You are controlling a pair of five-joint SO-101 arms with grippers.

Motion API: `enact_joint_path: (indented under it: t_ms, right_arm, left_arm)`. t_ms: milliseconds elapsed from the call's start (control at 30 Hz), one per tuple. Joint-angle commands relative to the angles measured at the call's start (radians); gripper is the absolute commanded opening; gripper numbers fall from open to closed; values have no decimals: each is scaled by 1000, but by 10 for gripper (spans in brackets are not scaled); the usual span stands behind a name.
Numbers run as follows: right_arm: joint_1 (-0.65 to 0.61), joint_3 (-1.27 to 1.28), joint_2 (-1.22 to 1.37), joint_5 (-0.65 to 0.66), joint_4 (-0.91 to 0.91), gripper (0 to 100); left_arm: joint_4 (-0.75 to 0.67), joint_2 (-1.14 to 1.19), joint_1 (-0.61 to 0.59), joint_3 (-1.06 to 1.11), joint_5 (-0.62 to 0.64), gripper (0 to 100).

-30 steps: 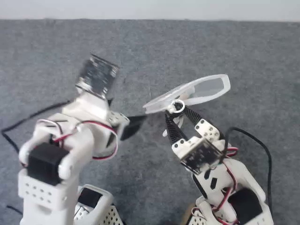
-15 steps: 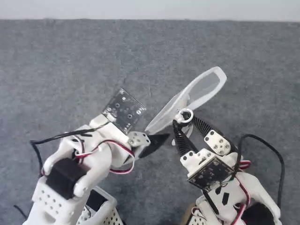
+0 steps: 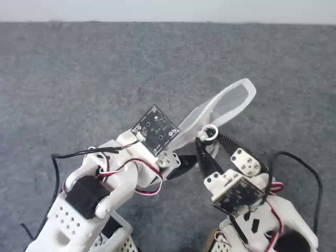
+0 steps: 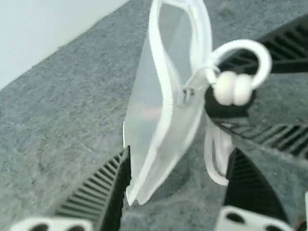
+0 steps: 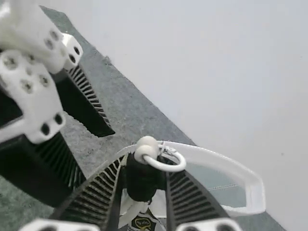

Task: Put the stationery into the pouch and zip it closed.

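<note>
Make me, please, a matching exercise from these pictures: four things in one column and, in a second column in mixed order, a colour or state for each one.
Column one:
1. pouch
2. left gripper
3. right gripper
4. table

Column two:
A. grey
B. jaws open, close to the pouch's lower end
C. translucent, with a white edge
D. jaws shut just under the zip ring

Pairs: 1-C, 2-B, 3-D, 4-A.
</note>
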Motion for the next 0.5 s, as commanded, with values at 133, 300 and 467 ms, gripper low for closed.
enact_joint_path:
  t_ms: [133,300,467]
  right_arm:
    - [4,-104,-21,9,35,6]
    - [2,-104,-21,9,36,6]
    - [2,-104,-21,9,36,6]
  left_arm:
    - [-35,-18,0,-15,-8,302]
    - [-48,-18,2,-12,-9,301]
    - [-160,-18,8,73,15,301]
